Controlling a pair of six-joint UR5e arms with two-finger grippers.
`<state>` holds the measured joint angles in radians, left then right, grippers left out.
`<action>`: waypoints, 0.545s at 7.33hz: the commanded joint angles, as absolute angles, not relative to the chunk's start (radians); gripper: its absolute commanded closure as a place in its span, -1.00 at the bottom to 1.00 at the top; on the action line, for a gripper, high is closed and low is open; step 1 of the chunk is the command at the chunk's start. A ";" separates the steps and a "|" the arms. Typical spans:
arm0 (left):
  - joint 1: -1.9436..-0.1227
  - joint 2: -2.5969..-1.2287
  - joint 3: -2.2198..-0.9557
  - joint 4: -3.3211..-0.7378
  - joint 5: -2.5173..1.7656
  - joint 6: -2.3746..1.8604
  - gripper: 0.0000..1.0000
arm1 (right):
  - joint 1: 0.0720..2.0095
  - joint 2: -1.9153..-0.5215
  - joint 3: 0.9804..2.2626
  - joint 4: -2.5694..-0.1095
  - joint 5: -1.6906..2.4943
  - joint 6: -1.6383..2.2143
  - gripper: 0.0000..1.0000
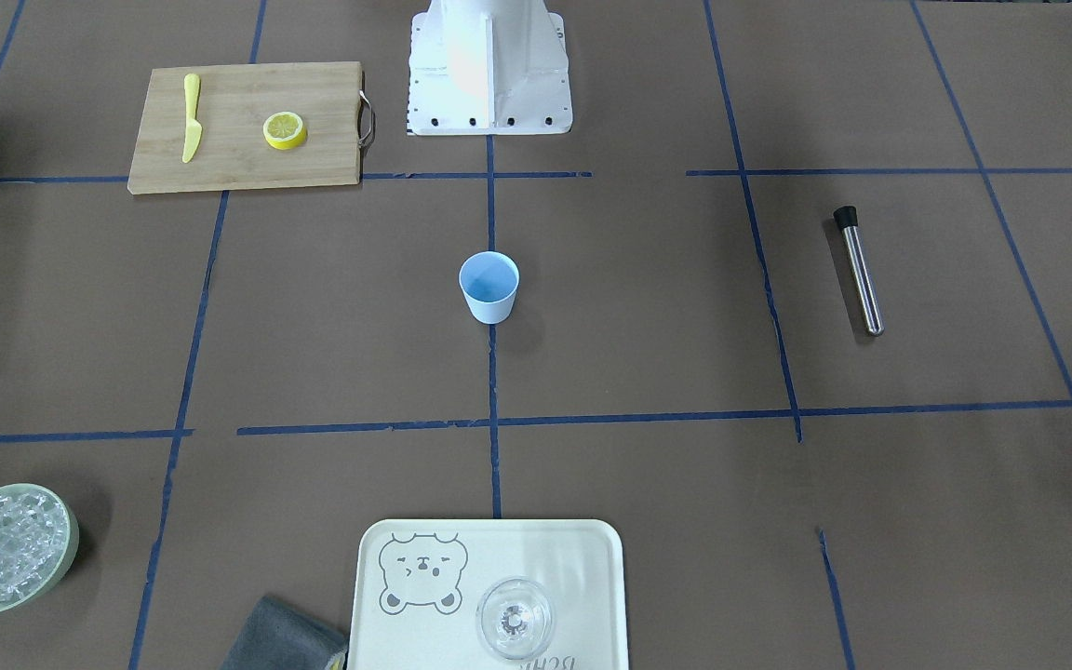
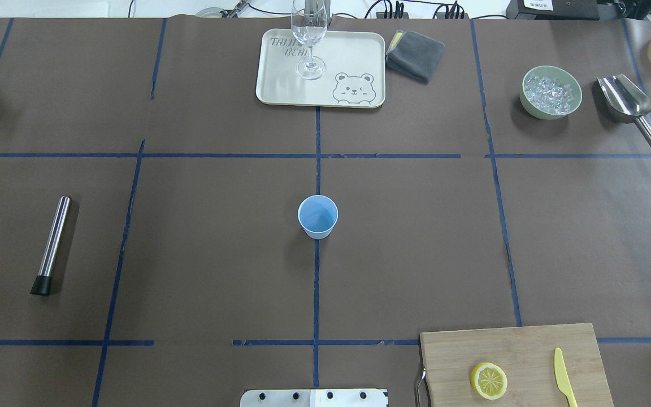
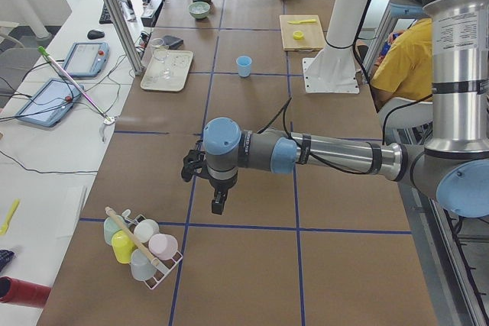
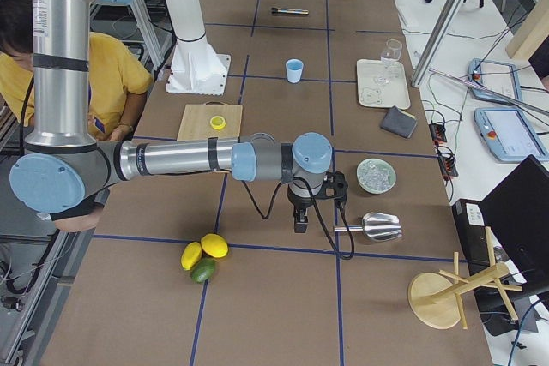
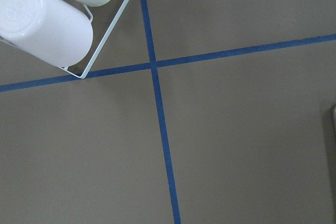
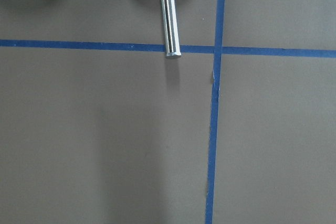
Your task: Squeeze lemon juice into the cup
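Observation:
The light-blue cup (image 1: pixel 489 287) stands upright and empty at the table's middle; it also shows in the overhead view (image 2: pixel 317 216). A lemon half (image 1: pixel 285 130) lies cut side up on a wooden cutting board (image 1: pixel 247 98), beside a yellow knife (image 1: pixel 190 117). My left gripper (image 3: pixel 218 204) hangs over bare table far to the robot's left, near a cup rack (image 3: pixel 141 246). My right gripper (image 4: pixel 301 225) hangs far to the robot's right, near a metal scoop (image 4: pixel 374 226). Both show only in the side views, so I cannot tell whether they are open or shut.
A tray (image 2: pixel 354 56) with a wine glass (image 2: pixel 308 34) stands at the far edge, a grey cloth (image 2: pixel 415 53) beside it. A green bowl of ice (image 2: pixel 550 92) and a steel muddler (image 2: pixel 53 243) lie on the table. Whole lemons and a lime (image 4: pixel 204 256) lie near the right arm.

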<state>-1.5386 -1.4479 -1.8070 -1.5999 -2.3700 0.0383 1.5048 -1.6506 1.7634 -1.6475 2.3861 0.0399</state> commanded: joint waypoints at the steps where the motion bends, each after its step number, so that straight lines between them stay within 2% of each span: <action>1: -1.539 -1.448 -1.807 -1.614 -2.370 0.043 -1.00 | 1.505 -1.648 1.767 -1.647 2.387 0.043 -1.00; 4: -1.532 -1.440 -1.807 -1.669 -2.370 0.048 -1.00 | 1.505 -1.649 1.775 -1.647 2.393 0.048 -1.00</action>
<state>-1.5359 -1.4459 -1.8078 -1.6426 -2.3690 0.0455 1.5048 -1.6485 1.7727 -1.6471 2.3906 0.0458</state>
